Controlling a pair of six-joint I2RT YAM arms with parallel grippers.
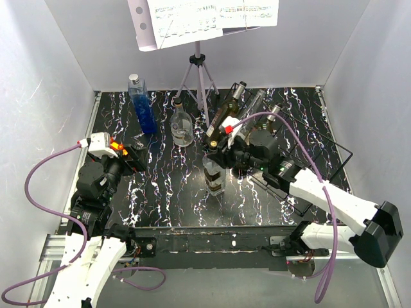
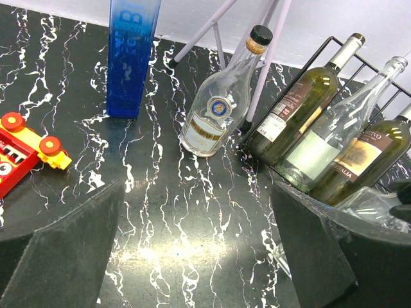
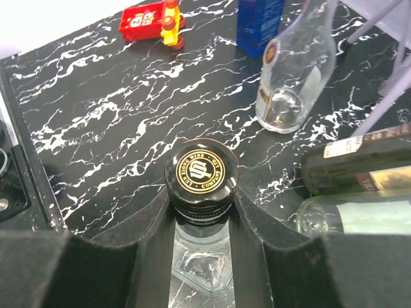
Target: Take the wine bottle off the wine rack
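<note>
**A:** What is nearest on the black marbled counter (image 1: pixel 167 192)?

**B:** The left fingers (image 2: pixel 64 256). They are spread wide with nothing between them, and they hover over the counter's left side. A red and yellow toy car (image 2: pixel 26 151) lies on the counter just to their left.

**A:** And the right fingers (image 3: pixel 96 269)?

**B:** They are clenched on the neck of the wine bottle (image 3: pixel 200 172), right under its black cap with the gold emblem. The bottle is clear glass and stands upright. It is not in the wine rack (image 1: pixel 334 142) but just beside the rack's left end. Whether its base touches the counter cannot be told.

**A:** What does the rack hold?

**B:** Three bottles lean in it side by side, necks pointing up toward the back wall. One is a dark bottle with a white label (image 2: pixel 295 109), one a clear bottle (image 2: pixel 334 128), and one an olive bottle with a brown label (image 2: pixel 366 154).

**A:** And farther back?

**B:** A clear cork-stoppered bottle (image 2: pixel 215 109) stands on the counter just left of the rack. A tall blue bottle (image 2: pixel 131 51) stands left of that. Behind them, at the back edge, is the tripod of a grey music stand (image 1: pixel 199 70), with sheet music (image 1: pixel 212 16) on top.
</note>
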